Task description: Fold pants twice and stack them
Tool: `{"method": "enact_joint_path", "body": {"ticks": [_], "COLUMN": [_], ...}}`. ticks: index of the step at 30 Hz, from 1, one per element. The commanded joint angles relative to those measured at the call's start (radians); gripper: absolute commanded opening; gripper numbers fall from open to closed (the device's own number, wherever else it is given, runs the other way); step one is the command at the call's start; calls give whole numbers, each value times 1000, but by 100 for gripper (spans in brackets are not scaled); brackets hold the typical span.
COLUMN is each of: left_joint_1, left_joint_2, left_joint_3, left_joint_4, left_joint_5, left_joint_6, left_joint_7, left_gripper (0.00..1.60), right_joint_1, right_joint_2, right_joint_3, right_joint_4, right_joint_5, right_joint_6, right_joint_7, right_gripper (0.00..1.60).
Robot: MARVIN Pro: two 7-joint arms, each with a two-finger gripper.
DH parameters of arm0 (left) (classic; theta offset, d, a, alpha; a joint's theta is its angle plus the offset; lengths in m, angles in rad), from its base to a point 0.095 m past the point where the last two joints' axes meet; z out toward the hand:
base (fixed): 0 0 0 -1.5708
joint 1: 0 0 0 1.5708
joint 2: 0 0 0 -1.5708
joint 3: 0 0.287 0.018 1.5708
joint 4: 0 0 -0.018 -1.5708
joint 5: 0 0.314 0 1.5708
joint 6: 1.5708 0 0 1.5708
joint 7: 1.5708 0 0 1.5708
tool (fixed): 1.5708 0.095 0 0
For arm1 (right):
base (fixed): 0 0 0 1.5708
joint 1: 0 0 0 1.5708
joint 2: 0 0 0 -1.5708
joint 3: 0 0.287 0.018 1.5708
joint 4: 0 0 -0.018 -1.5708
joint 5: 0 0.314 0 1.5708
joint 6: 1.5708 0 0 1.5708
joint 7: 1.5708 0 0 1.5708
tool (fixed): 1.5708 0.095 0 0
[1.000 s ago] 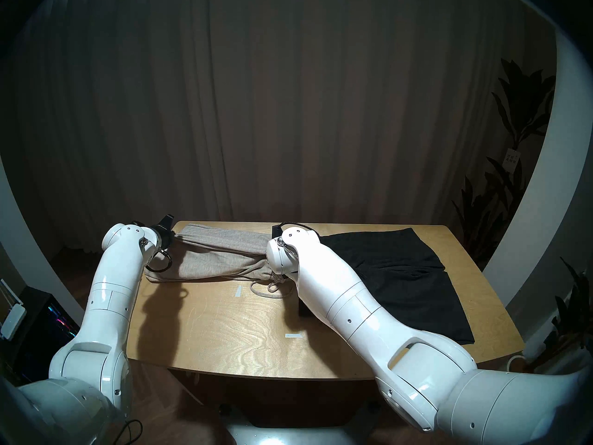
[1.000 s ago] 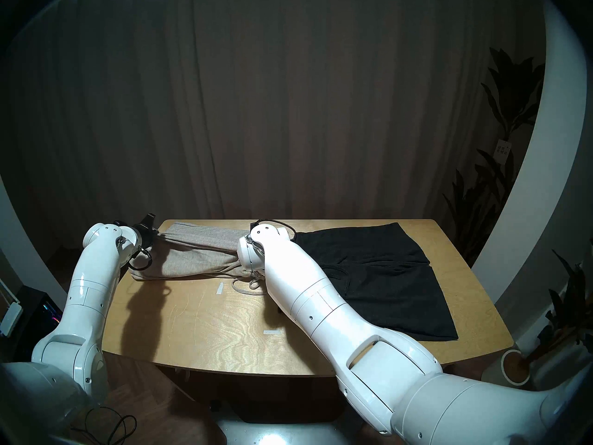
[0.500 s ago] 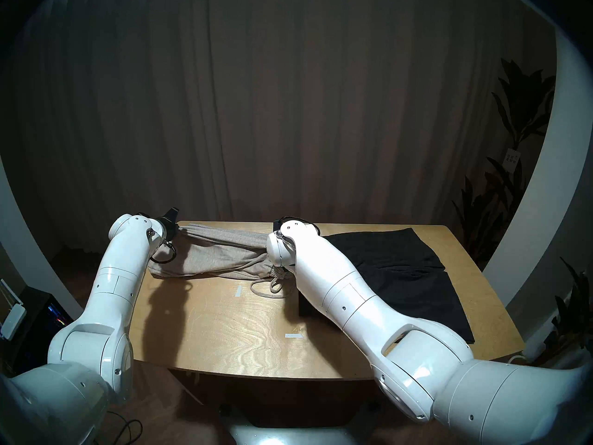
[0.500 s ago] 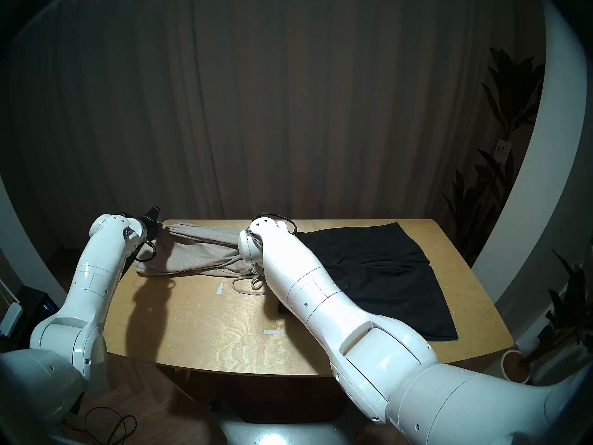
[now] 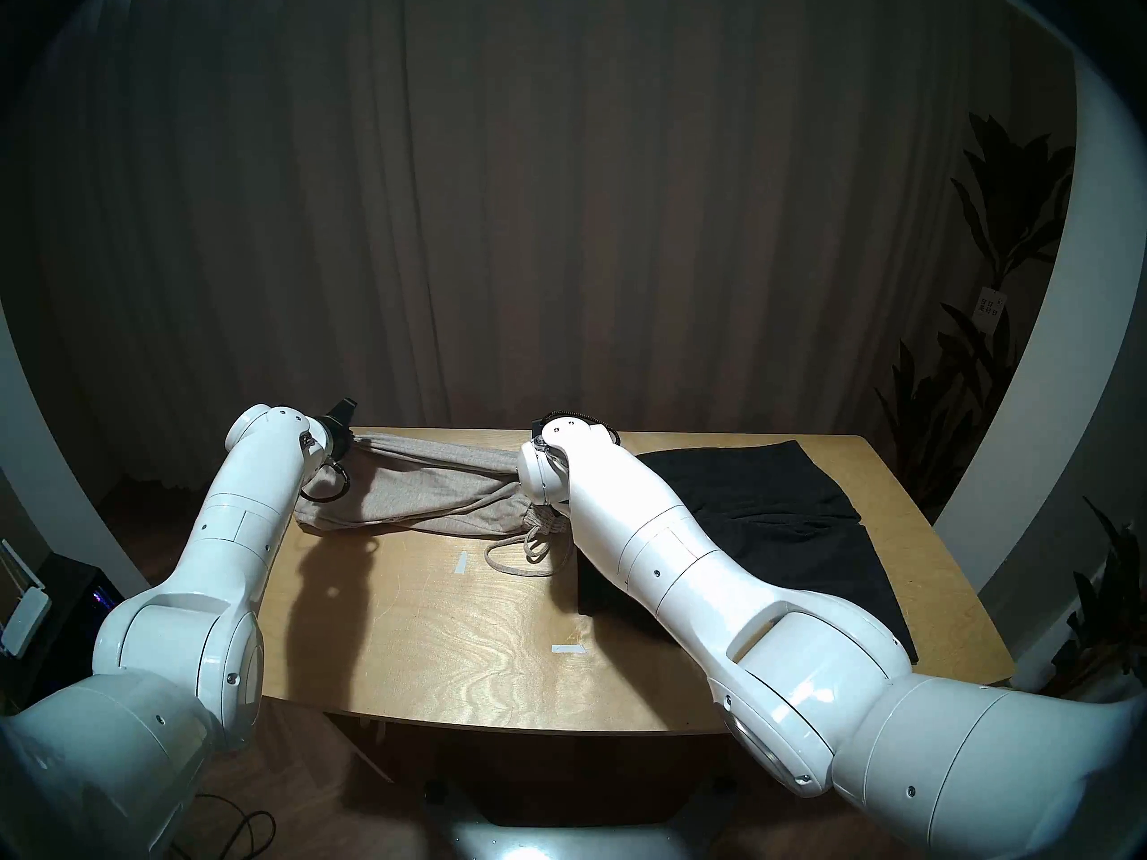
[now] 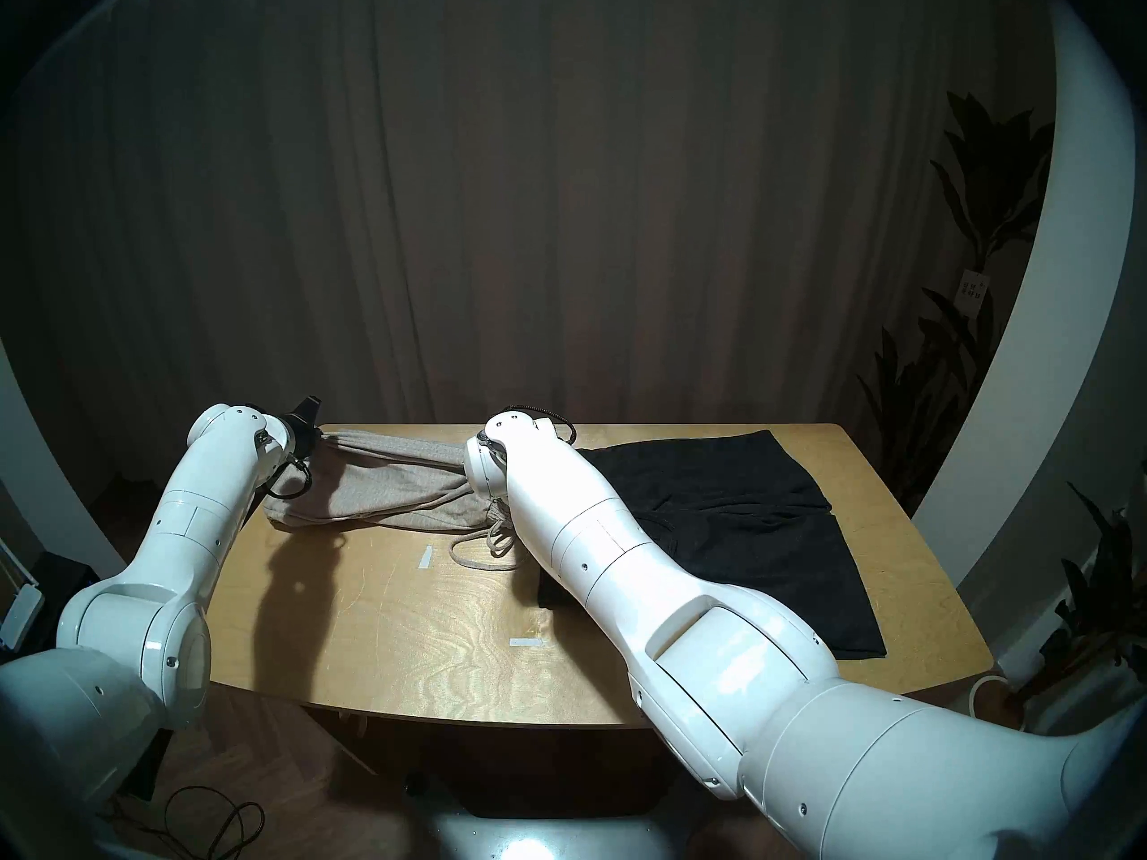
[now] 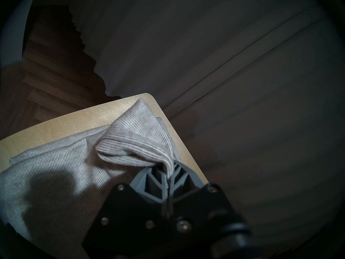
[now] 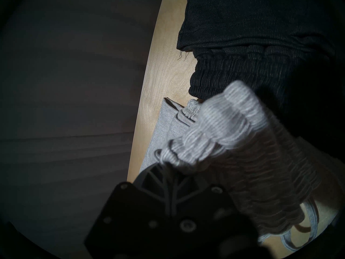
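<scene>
While it sags across the table (image 5: 434, 623), grey pants (image 5: 422, 499) between both clamped pincers

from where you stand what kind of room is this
Probably a room in a home or a staged lab: a wooden table stands before floor-length curtains, with tall houseplants on the right and wood flooring.

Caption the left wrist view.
Left gripper, jaws shut, pinches a corner of the grey pants above the table.
</scene>
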Motion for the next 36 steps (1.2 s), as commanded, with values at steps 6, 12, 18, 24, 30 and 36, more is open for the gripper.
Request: {"method": "enact_joint_path", "body": {"ticks": [6,12,18,24,30,36], "left_joint_1": [-144,-168,-191,-216,-237,-252], "left_joint_2": [-17,-29,-40,-47,-50,-55], "left_joint_3": [41,67,87,104,120,135], "left_joint_4": [69,112,151,180,207,234], "left_joint_5": [35,51,65,80,92,105], "left_joint_6": [-21,-26,-32,-37,-43,-48], "left_joint_7": [-11,-13,-16,-18,-19,-23], "left_gripper": [0,0,0,0,0,0], "right_joint_1": [73,91,110,125,134,145], "right_joint_2": [-11,-20,-26,-32,-38,-44], "right_joint_3": [10,14,18,22,26,31], "right_joint_4": [62,96,126,153,178,201], "right_joint_5": [-9,-10,-11,-12,-11,-11], "right_joint_6": [6,11,13,14,15,14], "right_joint_7": [31,39,46,52,57,64], "right_gripper": [0,0,0,0,3,160]}}
